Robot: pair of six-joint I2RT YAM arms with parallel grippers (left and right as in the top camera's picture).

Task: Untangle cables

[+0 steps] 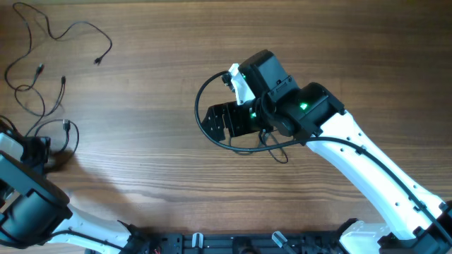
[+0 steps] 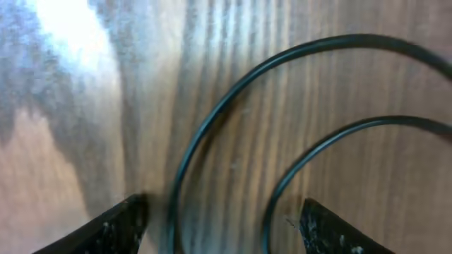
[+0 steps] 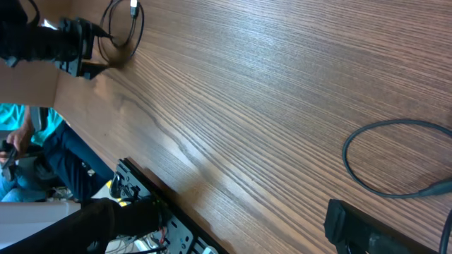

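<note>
The cables (image 1: 62, 83) are thin black wires with small plugs, lying in loose loops at the table's far left and at mid-table. My left gripper (image 1: 39, 152) sits at the left edge, low over the nearest loop. In the left wrist view its jaws (image 2: 226, 226) are open, with two curved cable strands (image 2: 192, 144) lying between the fingertips, not pinched. My right gripper (image 1: 212, 121) is open and empty at mid-table, above a cable. The right wrist view shows its spread fingers (image 3: 219, 229) over the wood, a cable at the right and the cable loop (image 3: 123, 25) far off by the left arm.
The right arm's own thicker black cable (image 1: 205, 95) loops around its gripper and also shows in the right wrist view (image 3: 381, 166). The table's front edge, with a black rail (image 1: 212, 243), runs along the bottom. A person in teal (image 3: 28, 127) is beyond the table edge.
</note>
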